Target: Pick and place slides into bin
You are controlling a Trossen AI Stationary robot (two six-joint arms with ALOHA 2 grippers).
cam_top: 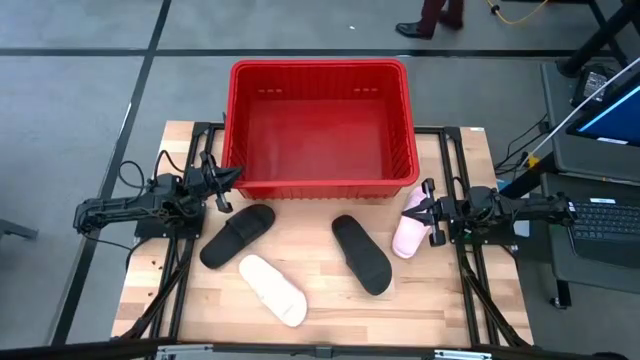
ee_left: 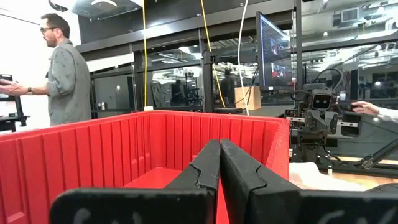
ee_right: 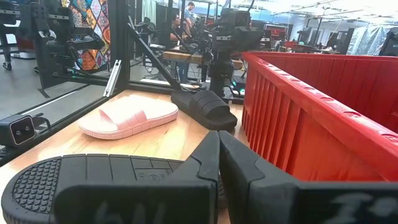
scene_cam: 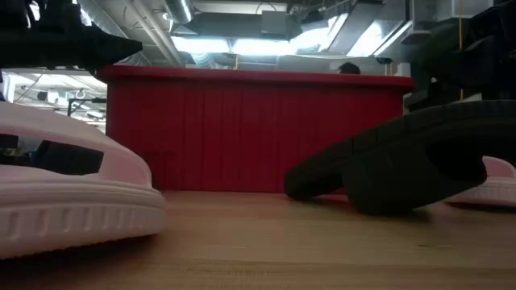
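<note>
The red bin (cam_top: 320, 125) stands at the table's far middle, with nothing in it. Four slides lie on the wood in front of it: a black one (cam_top: 238, 235), a pale pink one (cam_top: 272, 290), a second black one (cam_top: 362, 253) turned sole up and a second pink one (cam_top: 408, 232). My left gripper (cam_top: 232, 178) is shut and level at the bin's near left corner, its tips (ee_left: 219, 146) toward the red wall. My right gripper (cam_top: 420, 208) is shut and level, high over the right pink slide; in its wrist view (ee_right: 217, 137) it points across the table.
A person (ee_left: 62, 68) stands beyond the table, and a hand (ee_left: 367, 109) shows at the side. A desk with a keyboard (cam_top: 610, 215) is off the table's right edge. Bare wood (cam_top: 450, 300) lies at the near right.
</note>
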